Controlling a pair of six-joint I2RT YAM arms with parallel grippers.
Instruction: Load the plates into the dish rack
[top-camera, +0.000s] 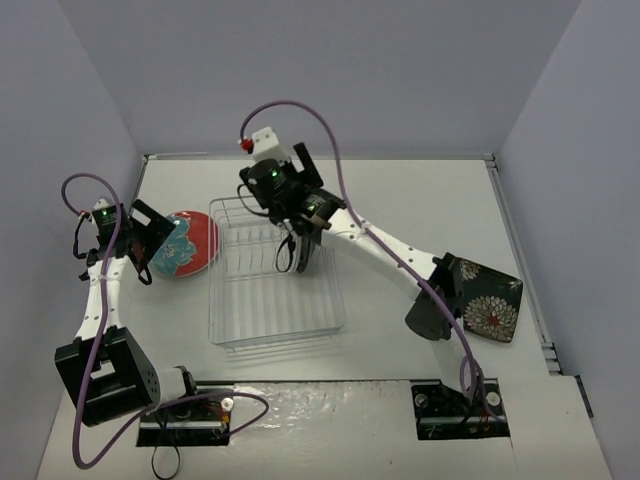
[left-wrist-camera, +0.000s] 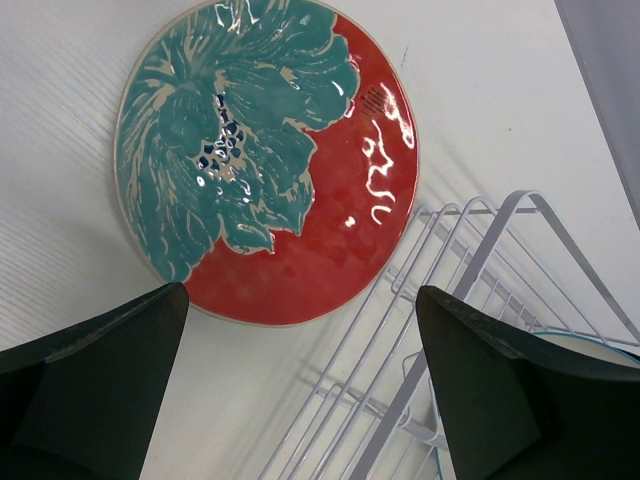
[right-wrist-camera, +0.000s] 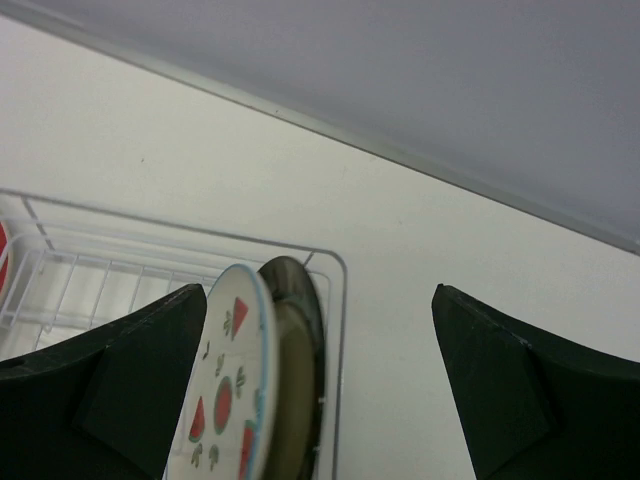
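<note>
Top view, left to right. Left gripper (left-wrist-camera: 300, 292) sits at 9 o'clock of the dish rack (top-camera: 270, 320), jaws spread wide with nothing between them. It hangs over the near edge of the red plate with teal flowers (top-camera: 192, 243). That plate lies flat on the table (top-camera: 420, 210), face up, just beside the rack's left wall, also at 9 o'clock of the rack. Can't tell if plate rim and rack wire touch. The left wrist view shows the rack's wire corner at 4 o'clock of the plate. Rack is mid-table with its long side running 12 to 6. Right gripper (right-wrist-camera: 320, 290) is over the rack at about 1 o'clock from its centre, jaws wide apart, gripping nothing. Below it two plates stand on edge in the rack, close to the far-right corner. They are the white watermelon plate (right-wrist-camera: 228, 390) and, right behind it, the plate with dark striped rim (right-wrist-camera: 298, 360). The two stand face to back and very close. The watermelon plate is right next to the right gripper's left finger (right-wrist-camera: 110, 390), contact unclear. The other finger is well apart from both plates. Black square plate with white flowers (top-camera: 492, 300) lies on the table at 3 to 4 o'clock of the rack, well apart from it. Its left corner is hidden under the right arm's elbow.
</note>
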